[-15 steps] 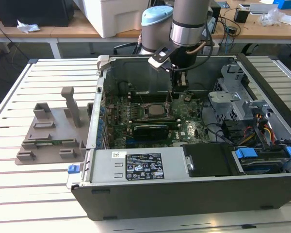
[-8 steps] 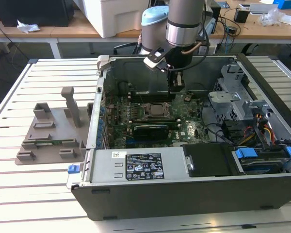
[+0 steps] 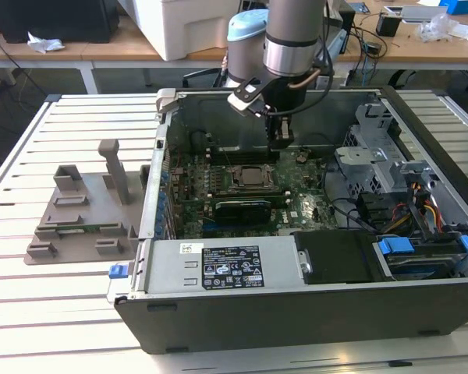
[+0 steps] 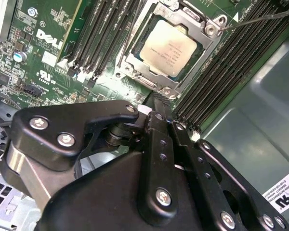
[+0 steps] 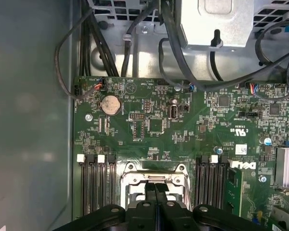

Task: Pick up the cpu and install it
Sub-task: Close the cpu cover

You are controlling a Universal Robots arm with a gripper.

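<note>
Fingers [image 5: 148, 197] of the gripper [image 3: 281, 142] look pressed together with nothing between them, as far as we can tell. We see the cpu [image 4: 167, 50] lying flat in its socket [image 4: 133, 61] at the middle of the motherboard [image 5: 154, 125], inside the open computer case [image 3: 312, 304]; the gripper hangs just beside that socket.

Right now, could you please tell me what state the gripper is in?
Gripper: shut, its fingers pressed together with nothing between them; the cpu lies in the socket.
</note>
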